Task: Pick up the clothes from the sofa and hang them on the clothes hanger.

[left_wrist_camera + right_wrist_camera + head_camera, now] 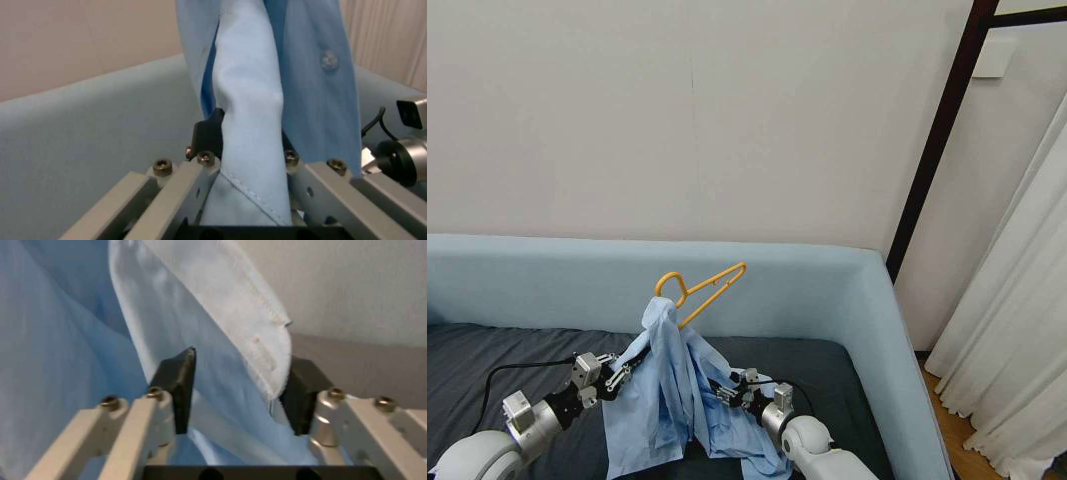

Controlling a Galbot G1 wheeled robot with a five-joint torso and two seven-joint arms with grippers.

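Note:
A light blue shirt (pixel 672 385) is draped over an orange hanger (pixel 712 285) that stands tilted above the dark sofa seat (pixel 487 350). The hanger's hook and one arm stick out above the cloth. My left gripper (pixel 619 377) is at the shirt's upper left edge. In the left wrist view a thick fold of the shirt (pixel 250 140) is pinched between its fingers (pixel 208 134). My right gripper (pixel 727 390) is at the shirt's right side. Its fingers (pixel 177 385) stand apart, with the hem of the shirt (pixel 220 355) hanging between them.
The sofa's pale blue backrest (pixel 547 275) runs behind the shirt and its armrest (pixel 882 340) closes the right side. A dark pole (pixel 932 150) stands against the wall at the right, with a white curtain (pixel 1017 330) beside it.

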